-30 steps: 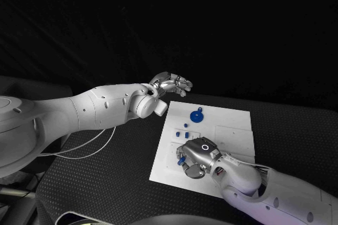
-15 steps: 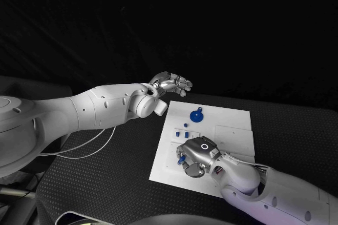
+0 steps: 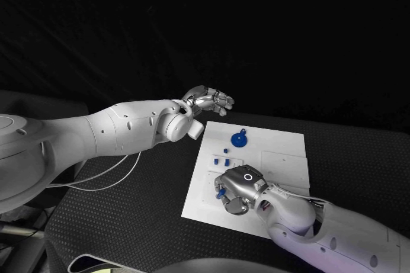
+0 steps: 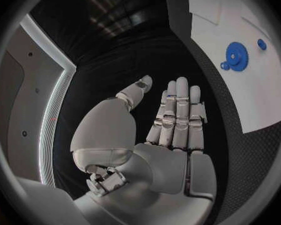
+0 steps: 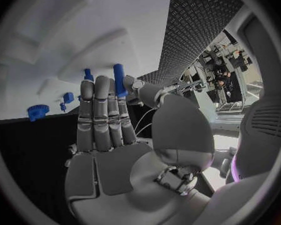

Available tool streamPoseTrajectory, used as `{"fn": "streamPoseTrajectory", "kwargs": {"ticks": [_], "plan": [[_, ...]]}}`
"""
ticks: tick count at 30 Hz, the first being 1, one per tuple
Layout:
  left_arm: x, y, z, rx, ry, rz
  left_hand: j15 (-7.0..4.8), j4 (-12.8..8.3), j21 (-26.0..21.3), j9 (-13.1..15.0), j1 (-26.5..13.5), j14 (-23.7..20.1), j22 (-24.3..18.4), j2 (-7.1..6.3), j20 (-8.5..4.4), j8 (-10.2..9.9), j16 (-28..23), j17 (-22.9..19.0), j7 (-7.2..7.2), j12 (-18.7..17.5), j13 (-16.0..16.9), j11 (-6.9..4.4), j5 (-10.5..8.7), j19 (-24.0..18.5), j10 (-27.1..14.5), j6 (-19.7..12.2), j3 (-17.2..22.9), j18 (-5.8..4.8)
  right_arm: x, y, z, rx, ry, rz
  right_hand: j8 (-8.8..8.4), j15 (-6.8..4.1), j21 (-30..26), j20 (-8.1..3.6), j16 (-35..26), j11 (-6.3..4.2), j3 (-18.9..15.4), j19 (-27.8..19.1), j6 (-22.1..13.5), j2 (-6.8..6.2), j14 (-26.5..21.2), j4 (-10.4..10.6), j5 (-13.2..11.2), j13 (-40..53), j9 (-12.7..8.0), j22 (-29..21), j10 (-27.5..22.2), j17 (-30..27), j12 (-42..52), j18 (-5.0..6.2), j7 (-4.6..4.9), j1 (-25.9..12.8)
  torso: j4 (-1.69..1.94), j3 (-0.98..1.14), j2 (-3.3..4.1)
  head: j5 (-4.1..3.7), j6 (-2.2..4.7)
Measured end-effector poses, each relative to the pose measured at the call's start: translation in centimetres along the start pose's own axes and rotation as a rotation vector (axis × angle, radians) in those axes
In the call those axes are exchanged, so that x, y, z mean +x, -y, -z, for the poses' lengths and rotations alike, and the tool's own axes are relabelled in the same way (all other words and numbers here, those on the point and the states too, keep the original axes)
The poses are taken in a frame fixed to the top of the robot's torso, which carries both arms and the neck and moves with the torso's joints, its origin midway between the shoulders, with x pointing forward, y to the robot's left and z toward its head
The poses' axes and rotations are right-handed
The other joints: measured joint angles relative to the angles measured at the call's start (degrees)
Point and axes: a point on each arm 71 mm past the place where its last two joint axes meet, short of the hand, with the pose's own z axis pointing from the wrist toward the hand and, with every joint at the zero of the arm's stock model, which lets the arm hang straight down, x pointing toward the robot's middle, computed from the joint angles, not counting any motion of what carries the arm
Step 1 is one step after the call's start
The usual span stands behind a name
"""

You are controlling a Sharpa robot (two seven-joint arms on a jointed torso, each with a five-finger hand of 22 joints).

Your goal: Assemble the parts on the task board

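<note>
The white task board (image 3: 275, 146) lies in the middle of the table. A blue gear (image 3: 239, 141) sits near its far edge, with small blue pieces (image 3: 221, 162) further in. My right hand (image 3: 240, 190) hovers low over the board's near left part and pinches a blue peg (image 5: 119, 80) between thumb and finger; the peg (image 3: 220, 193) shows beside the hand. Another blue piece (image 5: 88, 75) stands just past the fingertips. My left hand (image 3: 210, 99) is raised beyond the board's far left corner, its fingers (image 4: 177, 110) partly curled and holding nothing. The gear (image 4: 237, 55) lies off to its side.
Black textured table (image 3: 119, 196) surrounds the board. A thin white cable (image 3: 102, 181) hangs under my left arm, over the table's left part. The board has raised white blocks and recesses (image 5: 90, 55) near the right hand.
</note>
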Motion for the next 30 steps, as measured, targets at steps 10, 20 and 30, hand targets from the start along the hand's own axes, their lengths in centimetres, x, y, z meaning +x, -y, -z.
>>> {"fn": "streamPoseTrajectory", "kwargs": {"ticks": [10,20,30], "plan": [[0.1,0.02,0.0,0.0,-0.003,0.001,0.0,0.0,0.0,0.0,0.0,0.0,0.0,0.0,0.0,0.0,0.0,0.0,0.0,0.0,0.0,0.0,0.0,0.0,0.0,0.0,0.0,0.0,0.06,-0.11,-0.25,-0.004,-0.002,0.001,-0.04,0.01,0.0,0.01,0.0,0.0,0.0,0.0,-0.1,0.0,0.0,0.0,0.0,0.0,0.0,0.0,0.0,0.1,0.0,-0.01,0.05,0.0,0.02,-0.01,0.01,0.04,-0.15],[0.13,0.02,-0.01,-0.001,-0.004,0.001,0.0,0.0,0.0,0.0,0.0,0.0,0.0,0.0,0.0,0.0,0.0,0.1,0.0,0.0,0.0,0.21,0.0,0.0,-0.2,0.0,0.0,0.0,0.08,-0.23,-0.37,-0.006,0.0,0.002,0.12,0.02,0.2,0.02,0.0,0.0,0.0,0.0,0.0,-0.01,0.0,0.0,0.0,0.1,0.0,0.0,0.0,0.1,0.0,-0.02,-0.18,0.0,0.03,-0.01,0.01,0.13,-0.25],[0.16,0.02,-0.02,-0.001,-0.005,0.002,0.0,0.0,0.0,0.0,0.0,0.0,0.0,0.0,0.0,0.0,-0.2,0.1,0.0,0.0,0.0,0.21,0.0,0.0,-0.2,0.0,0.0,0.0,0.15,-0.41,-0.33,-0.01,0.004,-0.001,0.11,0.03,0.2,0.11,0.0,0.0,0.0,-0.1,0.0,-0.02,0.0,0.0,-0.1,0.1,0.1,0.0,0.0,0.2,-0.1,-0.03,-0.19,0.0,0.03,0.0,0.01,0.2,-0.34]]}}
